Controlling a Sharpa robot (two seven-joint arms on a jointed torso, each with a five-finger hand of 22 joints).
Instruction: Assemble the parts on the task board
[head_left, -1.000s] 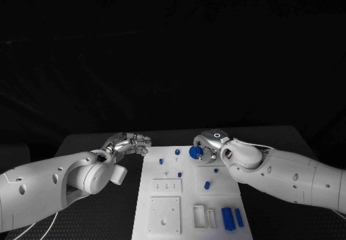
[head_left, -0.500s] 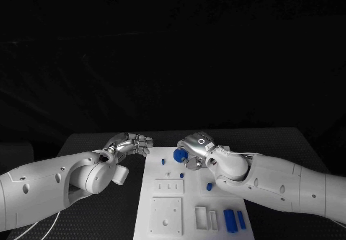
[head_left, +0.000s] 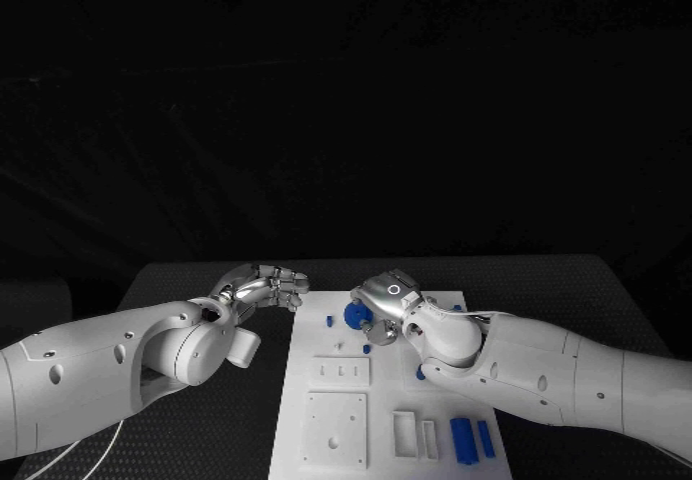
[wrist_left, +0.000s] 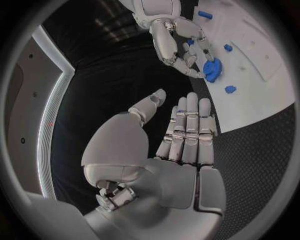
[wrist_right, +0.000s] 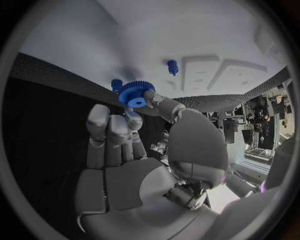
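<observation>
Near edge of the task board (head_left: 332, 440): 2 blue bars (head_left: 469, 438) lie side by side at the near right corner, beside 2 white rectangular slots (head_left: 411, 433). Left of those, a square white block (head_left: 333, 428) w/ a centre hole; just beyond it a small plate w/ 3 slits (head_left: 339, 372).

Mid-board: right hand (head_left: 379, 305) holds a blue gear (wrist_right: 136, 93), pinched between thumb and a fingertip at the rim, other fingers loosely curled alongside. Gear sits low over the board's far left part, near a small blue peg (wrist_right: 172, 66) standing upright; can't tell if gear touches the board.

Handling, as a judgement: gear looks like rigid plastic, light, not fragile. Teeth give some bite, but the disc is thin, so it could tip in a 2-point pinch. Best hold is across the toothed rim, leaving the centre bore clear so it can drop over a peg. Keep it level; a tilted bore probably jams.

Far left, just off the board edge: left hand (wrist_left: 181, 145) is open, fingers straight and together, holding nothing.
</observation>
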